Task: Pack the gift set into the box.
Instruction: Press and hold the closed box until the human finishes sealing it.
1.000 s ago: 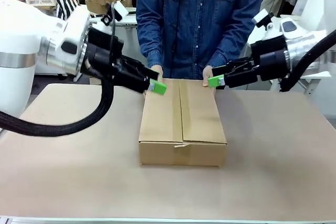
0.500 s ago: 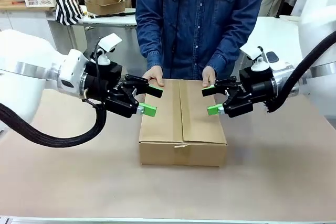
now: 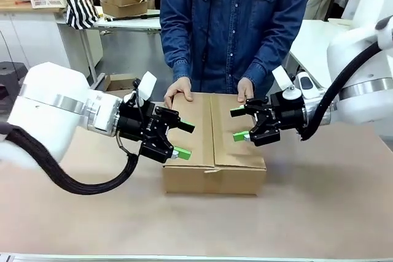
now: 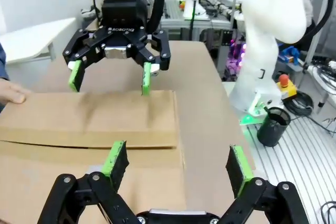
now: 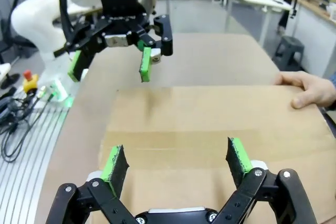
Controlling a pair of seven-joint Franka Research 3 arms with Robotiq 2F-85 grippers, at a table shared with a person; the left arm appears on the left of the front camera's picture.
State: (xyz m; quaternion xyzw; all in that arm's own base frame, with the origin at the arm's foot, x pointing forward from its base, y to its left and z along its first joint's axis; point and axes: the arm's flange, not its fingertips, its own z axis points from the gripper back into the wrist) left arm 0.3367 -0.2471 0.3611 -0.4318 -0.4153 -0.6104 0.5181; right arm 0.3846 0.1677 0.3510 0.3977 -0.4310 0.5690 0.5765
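Two open hands — left hand [image 3: 182,140], right hand [image 3: 238,124], box [image 3: 214,145]

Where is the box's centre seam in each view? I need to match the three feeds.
Front: the seam runs near-vertical down the middle of the box, between the left gripper and right gripper.
Left wrist: it crosses the picture horizontally, just beyond the pads.
Right wrist: it runs horizontally above the pads.
Landmarks: the person's hands on the box's far edge, one at left wrist's left margin and the other at right wrist's right.
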